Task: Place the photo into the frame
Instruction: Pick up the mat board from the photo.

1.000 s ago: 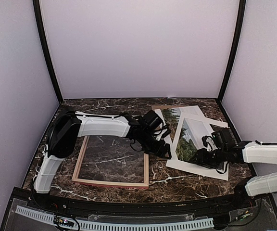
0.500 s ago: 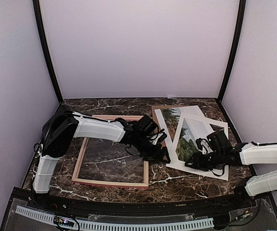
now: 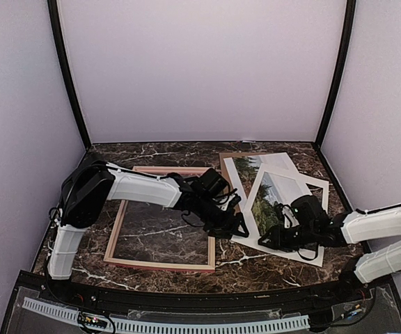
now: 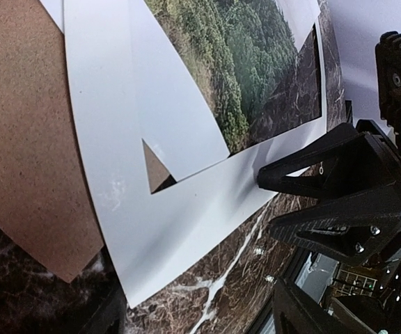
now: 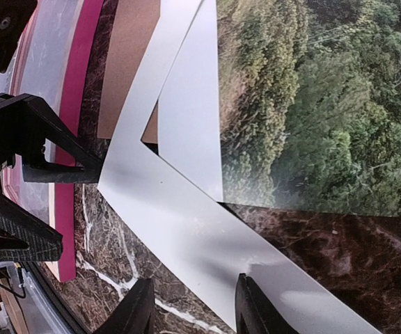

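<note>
Lower right in the overhead view, the parted right pincer [image 3: 265, 242] straddles an edge of the white mat [image 5: 186, 243]. The left pincer [image 3: 241, 226] gapes at its corner. Pinch the mat alone, leaving the photo [image 5: 291, 104] flat.

A white card mat with a cut-out window [image 4: 186, 223] lies on the dark veined marble tabletop [image 4: 221, 285], overlapping a brown fibre backing board [image 4: 26, 139] at the left. Through the window show the white-bordered photo of green trees [image 4: 235, 56], a small corner of the board and some bare marble. The black right gripper [image 4: 266, 202] reaches in from the right, fingers apart, upper tip at the mat's outer edge, while the left gripper [image 4: 197, 306] shows its dark fingers wide apart along the bottom.
</note>
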Robot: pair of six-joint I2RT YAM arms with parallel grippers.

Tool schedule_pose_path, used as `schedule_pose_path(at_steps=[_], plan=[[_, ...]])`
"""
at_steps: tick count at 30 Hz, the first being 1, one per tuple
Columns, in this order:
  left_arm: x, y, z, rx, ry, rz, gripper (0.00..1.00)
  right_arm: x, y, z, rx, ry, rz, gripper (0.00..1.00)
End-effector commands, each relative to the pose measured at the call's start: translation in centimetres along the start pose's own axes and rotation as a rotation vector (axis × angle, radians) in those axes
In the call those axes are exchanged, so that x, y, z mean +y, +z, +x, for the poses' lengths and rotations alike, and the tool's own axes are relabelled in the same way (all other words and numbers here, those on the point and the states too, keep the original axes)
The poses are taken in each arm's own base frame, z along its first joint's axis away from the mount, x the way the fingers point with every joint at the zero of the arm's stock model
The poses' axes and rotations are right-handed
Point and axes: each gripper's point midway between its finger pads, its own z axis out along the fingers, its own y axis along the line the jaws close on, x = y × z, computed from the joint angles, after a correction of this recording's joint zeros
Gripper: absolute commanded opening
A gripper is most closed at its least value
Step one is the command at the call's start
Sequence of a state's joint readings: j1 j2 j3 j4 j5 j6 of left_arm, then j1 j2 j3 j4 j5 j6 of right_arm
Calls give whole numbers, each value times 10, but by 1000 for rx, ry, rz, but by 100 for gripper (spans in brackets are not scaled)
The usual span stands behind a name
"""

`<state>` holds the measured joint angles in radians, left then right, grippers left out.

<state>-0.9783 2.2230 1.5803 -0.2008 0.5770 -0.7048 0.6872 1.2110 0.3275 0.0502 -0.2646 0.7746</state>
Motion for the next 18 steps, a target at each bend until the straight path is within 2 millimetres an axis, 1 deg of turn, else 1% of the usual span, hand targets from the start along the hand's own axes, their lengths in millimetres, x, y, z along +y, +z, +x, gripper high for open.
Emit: schedule_pose_path(at_steps=[1,6,10,13,18], plan=[[-4,3,10,32,-43,28,74,-4,7,12,20,17,16,41],[-11,3,9,35,-59,71,74,-3,10,14,24,14,18,41],[-26,1,5,33,-49,147,74,-4,10,15,26,11,24,41],[-37,-3,-1,20,-38,200,71,-6,9,16,24,12,32,41],[-48,-11,-7,1,-12,258,68,-8,7,17,21,9,37,41]])
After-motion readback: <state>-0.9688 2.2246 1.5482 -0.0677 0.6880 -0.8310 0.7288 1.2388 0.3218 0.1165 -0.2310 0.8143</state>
